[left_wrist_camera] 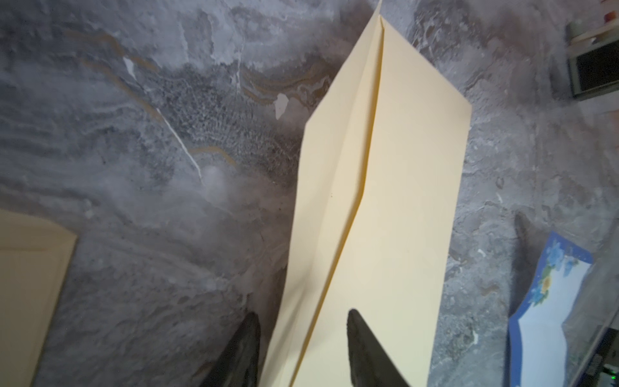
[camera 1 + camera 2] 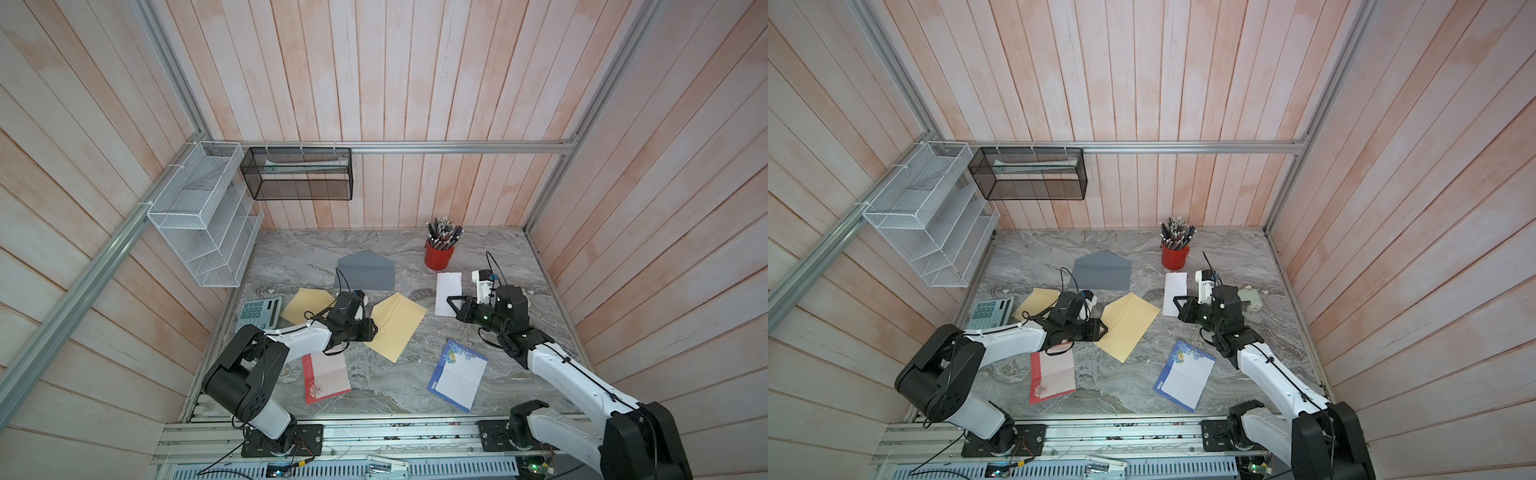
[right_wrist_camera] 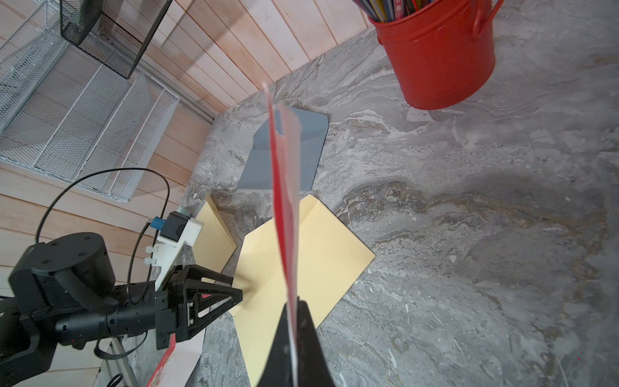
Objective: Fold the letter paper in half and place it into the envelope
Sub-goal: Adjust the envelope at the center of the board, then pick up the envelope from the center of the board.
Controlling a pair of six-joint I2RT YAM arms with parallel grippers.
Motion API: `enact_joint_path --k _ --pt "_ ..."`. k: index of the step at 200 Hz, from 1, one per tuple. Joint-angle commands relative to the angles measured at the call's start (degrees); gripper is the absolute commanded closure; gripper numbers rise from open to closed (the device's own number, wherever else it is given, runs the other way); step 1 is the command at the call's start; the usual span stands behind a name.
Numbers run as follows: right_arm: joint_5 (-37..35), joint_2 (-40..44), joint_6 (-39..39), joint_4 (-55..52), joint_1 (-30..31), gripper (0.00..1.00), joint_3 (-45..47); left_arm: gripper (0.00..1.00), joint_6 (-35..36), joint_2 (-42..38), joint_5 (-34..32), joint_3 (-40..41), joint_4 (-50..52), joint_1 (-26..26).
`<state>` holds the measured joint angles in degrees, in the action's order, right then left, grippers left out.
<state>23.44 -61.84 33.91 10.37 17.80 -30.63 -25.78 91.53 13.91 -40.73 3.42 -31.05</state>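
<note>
Right gripper (image 3: pixel 294 301) is pinching the folded red-edged letter paper (image 3: pixel 284 201) just right of the yellow envelope (image 2: pixel 399 328), ready for insertion. Left gripper (image 1: pixel 303 313), jaws spread, is straddling the envelope's left corner, probably to lift its flap.

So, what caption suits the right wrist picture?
Right claw pinches the folded letter paper; beyond, left claw reaches the yellow envelope.

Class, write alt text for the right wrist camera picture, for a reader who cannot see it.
The right gripper is shut on a folded red-edged letter paper, seen edge-on in front of a yellow envelope lying on the marble table. The left gripper is at that envelope's corner; a grey envelope and a red pencil bucket stand farther off.
</note>
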Motion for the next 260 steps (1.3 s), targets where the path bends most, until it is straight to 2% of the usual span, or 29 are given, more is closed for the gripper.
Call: enact_joint_path --k 1,58,66,103,111,130,171,187,207,229,260 --pt "-0.32 -0.8 -0.22 0.84 0.35 1.0 -0.13 0.59 0.84 1.01 -1.85 -1.0 0.79 0.1" --pt "-0.14 -2.7 -0.23 1.73 0.35 1.0 -0.47 0.64 0.37 3.76 0.01 -1.95 -0.29 0.07" --pt "-0.32 -2.83 -0.16 1.84 0.39 1.0 -0.37 0.68 0.39 4.29 0.41 -2.44 -0.21 0.03" --pt "0.21 -4.51 -0.5 2.14 0.38 1.0 -1.23 0.97 0.37 4.6 2.15 -3.81 0.65 0.18" --pt "0.21 -4.56 -0.68 1.88 0.32 1.0 -1.32 1.0 0.88 3.88 2.28 -4.33 1.07 0.11" --pt "-0.35 -4.46 -1.13 1.74 0.32 1.0 -1.54 1.0 3.79 1.59 2.11 -6.84 3.88 0.11" --pt "-0.25 -5.36 -3.29 -0.6 0.33 1.0 -3.77 1.0 12.16 -5.01 1.78 -11.69 8.42 0.11" --pt "0.04 -4.7 -5.72 -4.96 0.34 1.0 -6.81 1.0 14.67 -7.27 -1.35 -13.62 10.0 0.1" --pt "-1.62 -2.99 -9.87 -11.65 0.33 1.0 -10.58 1.0 22.91 -11.86 -0.68 -12.16 6.95 -0.88" --pt "-3.01 -1.15 -12.33 -16.05 0.48 1.0 -12.76 1.0 31.88 -15.67 -4.07 -10.1 3.07 -1.93" --pt "-5.87 -0.84 -17.45 -26.76 1.74 1.0 -19.36 1.0 43.92 -17.39 -9.11 -11.34 1.51 -2.35"
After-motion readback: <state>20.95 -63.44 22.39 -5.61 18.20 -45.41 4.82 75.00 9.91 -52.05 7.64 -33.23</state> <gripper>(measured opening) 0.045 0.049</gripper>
